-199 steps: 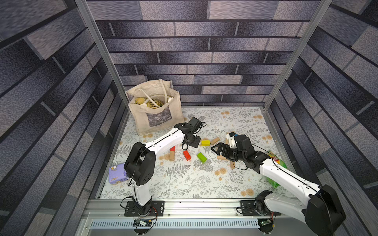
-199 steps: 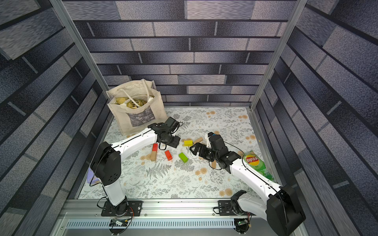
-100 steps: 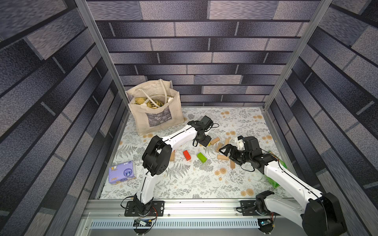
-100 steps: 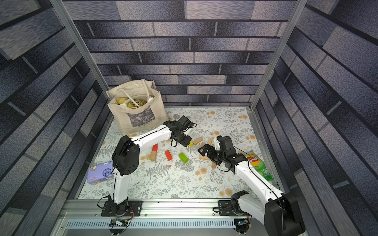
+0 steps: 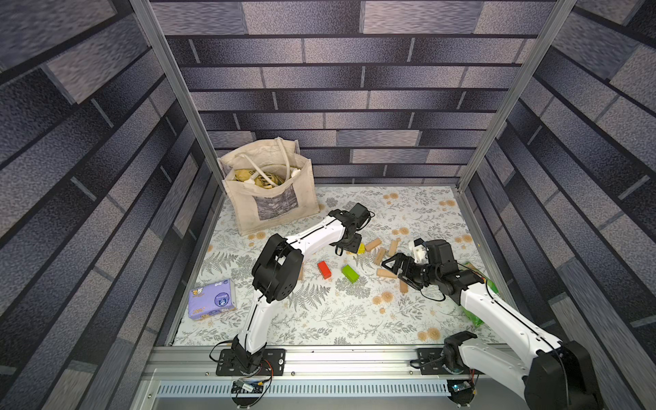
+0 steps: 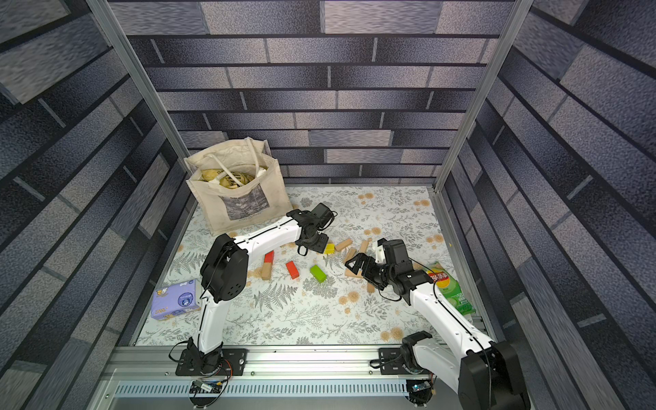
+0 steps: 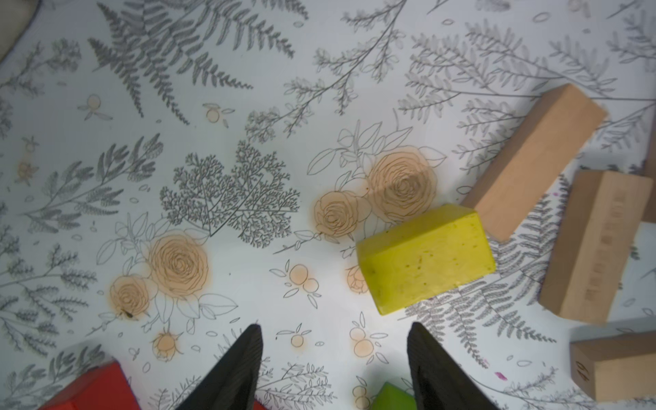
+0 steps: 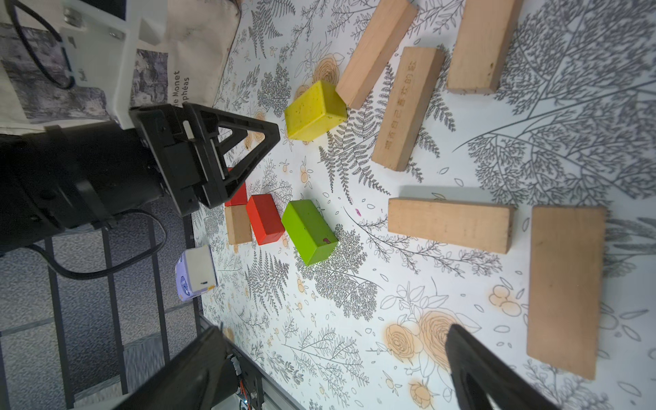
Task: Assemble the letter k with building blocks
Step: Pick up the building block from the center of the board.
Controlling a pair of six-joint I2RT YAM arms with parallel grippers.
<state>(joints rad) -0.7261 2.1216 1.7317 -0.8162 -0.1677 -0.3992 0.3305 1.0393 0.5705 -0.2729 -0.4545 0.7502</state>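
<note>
Across the fern-and-rose table cover [image 5: 319, 319], largest first: the canvas tote bag [image 5: 273, 206] stands in the far corner on your left arm's side, a green crisp packet [image 6: 449, 291] lies beneath your right arm, and a purple tissue pack [image 5: 213, 300] sits near the left arm's base, none of them part of the job. Your building blocks [image 5: 381, 253] lie loose at mid-table between the two arms, and no letter k is laid out yet. A red block [image 6: 268, 256] and a short tan block [image 6: 266, 272] lying end to end beside the left arm may be the beginnings of a spine. The right gripper [image 8: 333, 330] hangs with jaws spread wide and nothing in them, a long tan block [image 8: 451, 225] lying just ahead. The left gripper [image 7: 333, 328] is parted to a middling gap, empty, with the yellow block [image 7: 424, 257] just ahead and off to one side, its far corner touching a tan neighbour [image 7: 532, 159]. A second red block [image 5: 324, 269] and a green block [image 5: 350, 274] lie near each other, not touching, closer to the arm bases. Expect these bricks to be light, rigid and smooth-faced: pinch each across its narrow width at mid-length, and mind that a nudge will likely slide it on the cover.
</note>
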